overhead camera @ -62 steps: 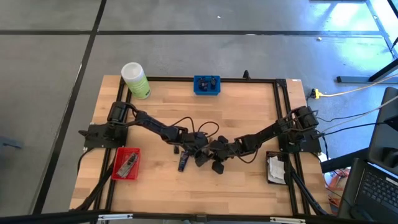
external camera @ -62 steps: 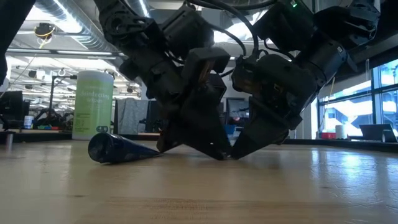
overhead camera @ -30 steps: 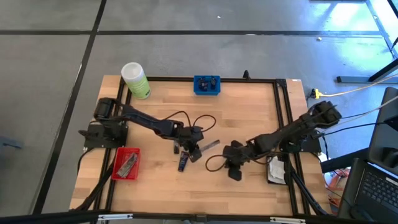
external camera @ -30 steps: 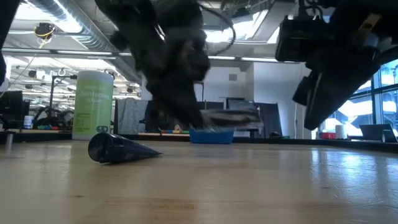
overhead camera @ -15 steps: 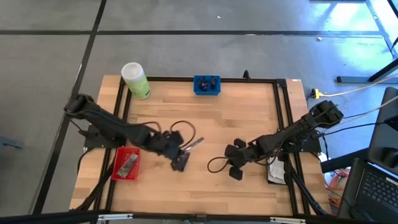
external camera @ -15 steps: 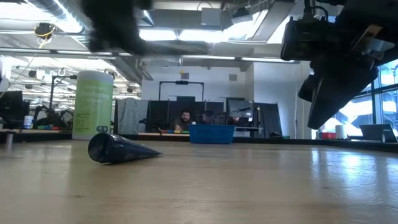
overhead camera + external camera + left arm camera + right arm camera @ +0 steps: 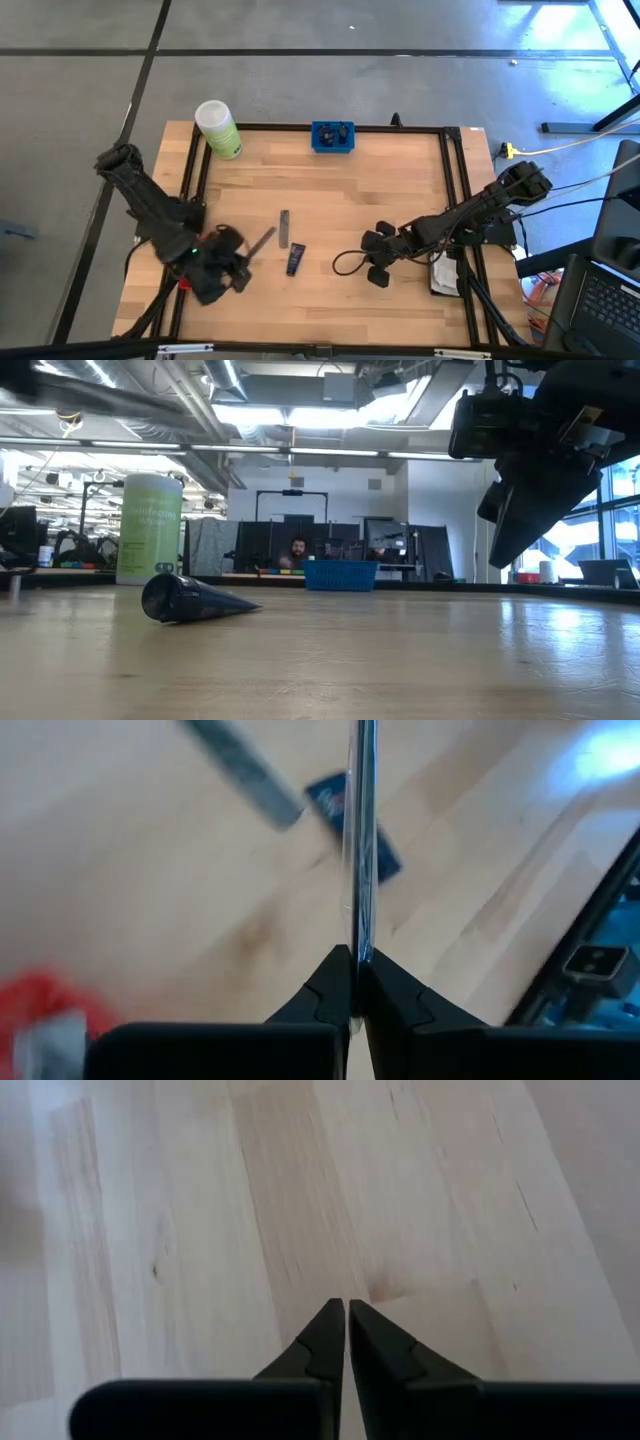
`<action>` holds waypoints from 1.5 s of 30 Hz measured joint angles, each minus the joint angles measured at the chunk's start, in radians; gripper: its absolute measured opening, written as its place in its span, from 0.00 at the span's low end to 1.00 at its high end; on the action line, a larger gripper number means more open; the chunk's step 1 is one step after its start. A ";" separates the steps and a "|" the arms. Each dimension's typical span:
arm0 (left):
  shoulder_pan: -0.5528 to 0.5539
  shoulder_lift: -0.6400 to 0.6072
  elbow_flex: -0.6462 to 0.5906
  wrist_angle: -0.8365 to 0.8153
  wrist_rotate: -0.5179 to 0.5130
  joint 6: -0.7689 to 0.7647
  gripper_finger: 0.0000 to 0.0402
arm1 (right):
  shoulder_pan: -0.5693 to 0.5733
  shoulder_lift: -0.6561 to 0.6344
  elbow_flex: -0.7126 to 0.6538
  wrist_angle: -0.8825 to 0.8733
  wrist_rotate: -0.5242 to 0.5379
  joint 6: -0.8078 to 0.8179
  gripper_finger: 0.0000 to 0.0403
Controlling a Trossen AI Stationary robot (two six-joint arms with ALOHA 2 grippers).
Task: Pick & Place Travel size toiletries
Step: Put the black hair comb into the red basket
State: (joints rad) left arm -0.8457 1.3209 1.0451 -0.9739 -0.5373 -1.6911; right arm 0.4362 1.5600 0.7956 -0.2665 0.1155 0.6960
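Note:
My left gripper (image 7: 243, 256) hangs above the table's near left part, beside the red tray (image 7: 185, 272), shut on a slim, flat grey packet (image 7: 263, 239). The left wrist view shows that packet edge-on (image 7: 360, 830). A grey tube (image 7: 284, 228) and a dark navy tube (image 7: 294, 260) lie flat on the wood at mid-table. The navy tube also shows in the low view (image 7: 190, 600). My right gripper (image 7: 372, 262) hovers right of centre, shut with nothing in it (image 7: 346, 1318). My left gripper pinches the grey packet by one end (image 7: 358, 935) between its two fingers. The packet sticks out past the fingertips in line with them, slanting toward the table's far right. It is lifted clear of the table.
A big light-green bottle (image 7: 218, 128) stands at the far left corner and a blue tray (image 7: 332, 135) at the far edge. A black tray with white sachets (image 7: 442, 272) sits at the near right. The grey tube and the navy tube lie between the grippers.
My left gripper has swung from mid-table toward the near left, rising and rolling its wrist, and has carried the grey packet clear of the table to beside the red tray. With the arm gone, the grey tube and the navy tube now lie uncovered.

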 joint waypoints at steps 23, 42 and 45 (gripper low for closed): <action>-0.411 0.142 0.002 -0.178 0.234 -0.715 0.02 | -0.012 0.000 0.001 0.000 -0.003 -0.024 0.01; -0.401 0.182 0.002 -0.269 0.401 -0.719 0.02 | -0.012 0.000 0.001 0.001 0.000 -0.012 0.03; -0.389 0.220 0.002 -0.268 0.431 -0.710 0.02 | -0.012 0.000 0.001 0.001 0.014 -0.022 0.06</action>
State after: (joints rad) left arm -1.2348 1.5405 1.0466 -1.2415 -0.1061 -2.4013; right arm 0.4244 1.5597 0.7967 -0.2657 0.1298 0.6741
